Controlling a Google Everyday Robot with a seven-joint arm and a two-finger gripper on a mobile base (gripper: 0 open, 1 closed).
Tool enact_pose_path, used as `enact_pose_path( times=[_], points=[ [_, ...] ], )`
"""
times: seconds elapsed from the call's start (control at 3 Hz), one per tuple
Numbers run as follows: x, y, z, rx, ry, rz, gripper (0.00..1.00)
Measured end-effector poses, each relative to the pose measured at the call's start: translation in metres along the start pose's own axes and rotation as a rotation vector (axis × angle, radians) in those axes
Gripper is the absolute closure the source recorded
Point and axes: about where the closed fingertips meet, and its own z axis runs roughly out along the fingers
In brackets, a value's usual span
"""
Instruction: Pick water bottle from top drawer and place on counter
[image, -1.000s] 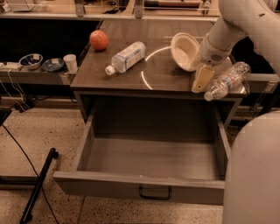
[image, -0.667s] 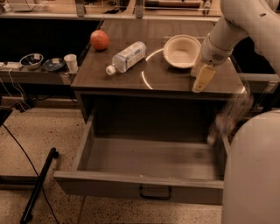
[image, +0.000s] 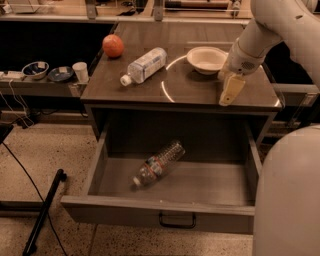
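The water bottle (image: 159, 164), slim and clear with a reddish-green label band, lies on its side in the open top drawer (image: 125, 206), cap toward the front left. The drawer's black handle (image: 177, 220) is at the centre of its front. My gripper (image: 229, 95) hangs over the front right of the counter (image: 190, 86), just above the wood and well above and to the right of the bottle. It holds nothing.
On the counter are a fatter clear bottle (image: 144, 65), an orange ball (image: 113, 45) and a white bowl (image: 207, 58). A side shelf on the left holds small bowls (image: 35, 69) and a cup (image: 80, 71). My white body (image: 290, 200) fills the right foreground. A black pole (image: 42, 210) lies on the floor.
The water bottle was at the counter's right edge beside my gripper, then fell, and now lies in the drawer. The bowl tipped back flat. My gripper has barely moved.
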Motion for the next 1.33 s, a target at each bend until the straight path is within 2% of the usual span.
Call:
enact_pose_path(
  times=[0.33, 0.67, 1.0, 1.33],
  points=[
    [0.000, 0.000, 0.000, 0.000, 0.000, 0.000, 0.16],
    [0.000, 0.001, -0.001, 0.000, 0.000, 0.000, 0.00],
    [-0.009, 0.006, -0.024, 0.042, 0.075, -0.102, 0.00],
    [-0.025, 0.031, -0.059, 0.081, 0.139, -0.258, 0.00]
  ],
)
